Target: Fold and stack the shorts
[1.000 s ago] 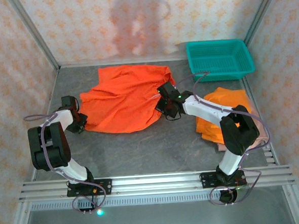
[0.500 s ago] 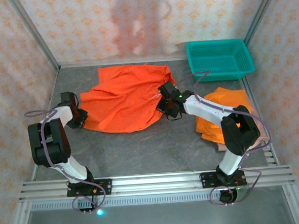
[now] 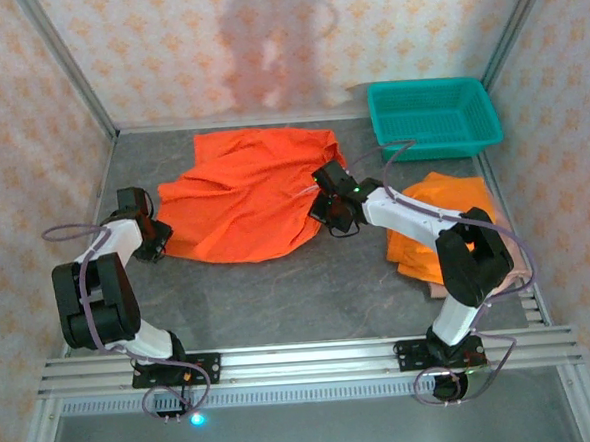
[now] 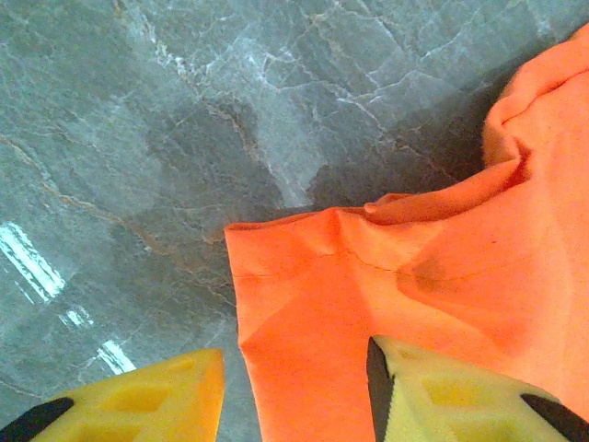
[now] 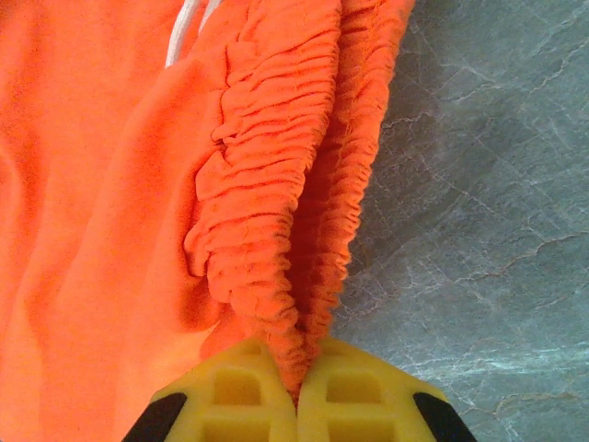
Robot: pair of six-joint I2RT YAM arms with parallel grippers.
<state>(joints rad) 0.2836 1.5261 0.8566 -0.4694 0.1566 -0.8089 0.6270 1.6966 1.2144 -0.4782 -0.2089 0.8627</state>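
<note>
From above, the crumpled bright orange cloth shorts (image 3: pixel 244 199) lie spread on the grey marbled table (image 3: pixel 309 280). My left gripper (image 3: pixel 154 240) sits at their left hem and my right gripper (image 3: pixel 321 207) at their right edge. A teal plastic basket (image 3: pixel 436 150) and folded orange shorts (image 3: pixel 453 189) lie further right.

On my left wrist, my yellow fingers (image 4: pixel 156 396) stand apart, with the hem corner lying loose between them.

On my right wrist, my jaws are clamped on the gathered elastic waistband (image 5: pixel 276 212).

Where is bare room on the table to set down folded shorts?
Widest free patch: the table front, between the spread orange shorts, the folded stack and the near rail. Crowded: the right side, with that stack and the teal basket.
</note>
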